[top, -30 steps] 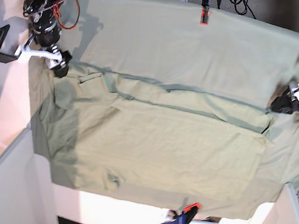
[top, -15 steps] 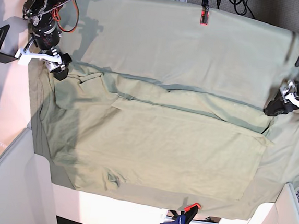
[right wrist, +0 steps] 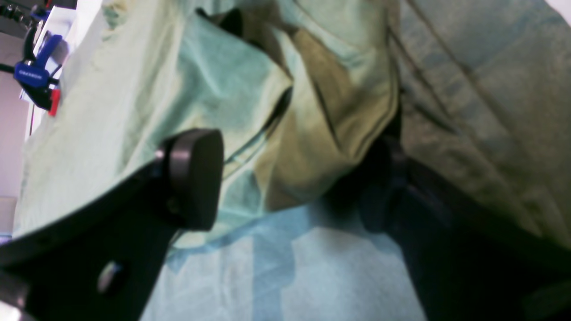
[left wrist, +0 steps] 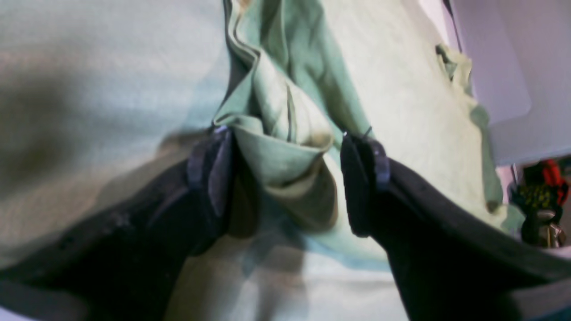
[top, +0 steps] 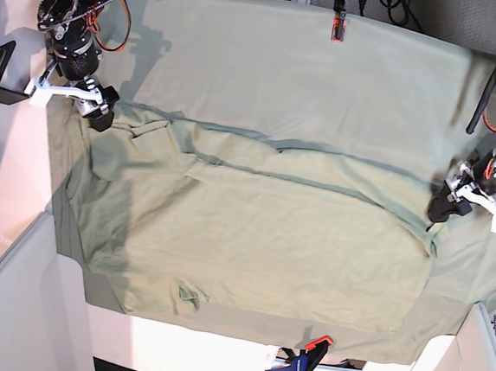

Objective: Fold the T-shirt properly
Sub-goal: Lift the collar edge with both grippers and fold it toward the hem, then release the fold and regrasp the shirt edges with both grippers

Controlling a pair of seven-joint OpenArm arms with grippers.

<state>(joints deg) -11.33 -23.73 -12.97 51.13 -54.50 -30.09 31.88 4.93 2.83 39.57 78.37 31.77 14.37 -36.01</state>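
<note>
The pale sage T-shirt (top: 269, 239) lies spread flat across the table, with a long fold running across its upper part. At its right edge my left gripper (top: 442, 207) is down on the cloth. In the left wrist view the left gripper (left wrist: 287, 151) stands open astride a raised fold of the T-shirt (left wrist: 285, 151). At the shirt's upper left corner sits my right gripper (top: 102, 112). Seen from its wrist, the right gripper (right wrist: 290, 178) is open too, with bunched T-shirt (right wrist: 321, 133) cloth between its dark fingers (right wrist: 196, 178).
A greyer green tablecloth (top: 326, 88) covers the table under the shirt. An orange clamp (top: 339, 24) holds it at the back edge, a blue and orange clamp (top: 297, 368) at the front. White panels (top: 12, 304) stand at the front corners.
My left gripper has moved toward the front and inward along the shirt's right edge, nudging that corner. The right gripper has hardly moved. Both stay open.
</note>
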